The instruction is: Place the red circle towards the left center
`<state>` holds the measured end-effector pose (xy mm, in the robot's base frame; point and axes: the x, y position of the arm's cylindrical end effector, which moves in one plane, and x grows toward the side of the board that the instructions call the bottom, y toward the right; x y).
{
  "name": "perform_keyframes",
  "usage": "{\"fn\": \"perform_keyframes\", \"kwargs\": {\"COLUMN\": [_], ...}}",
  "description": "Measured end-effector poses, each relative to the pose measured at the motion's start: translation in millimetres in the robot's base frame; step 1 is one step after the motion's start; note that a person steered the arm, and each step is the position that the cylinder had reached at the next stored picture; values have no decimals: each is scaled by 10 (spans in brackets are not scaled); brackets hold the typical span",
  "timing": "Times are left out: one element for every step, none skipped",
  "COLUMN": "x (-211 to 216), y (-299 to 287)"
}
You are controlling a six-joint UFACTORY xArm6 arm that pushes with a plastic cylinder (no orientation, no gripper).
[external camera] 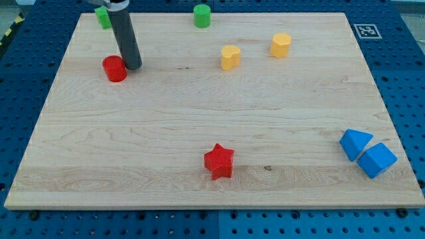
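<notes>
The red circle [115, 68] is a short red cylinder standing on the wooden board [212, 113] in its upper left part. My tip [133, 66] is the lower end of a dark rod that comes down from the view's top. It stands just to the right of the red circle, touching it or nearly so.
A green block [102, 16] sits at the top left, partly behind the rod. A green cylinder [202, 15] is at the top centre. Two yellow blocks [230, 57] [281, 44] lie upper right of centre. A red star [219, 161] is at bottom centre. Two blue blocks [355, 143] [376, 159] touch at lower right.
</notes>
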<state>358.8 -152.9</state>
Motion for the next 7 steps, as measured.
{"fn": "perform_keyframes", "kwargs": {"x": [185, 191, 25, -18, -18, -227, -687], "y": [59, 29, -100, -260, -342, -299, -24]}}
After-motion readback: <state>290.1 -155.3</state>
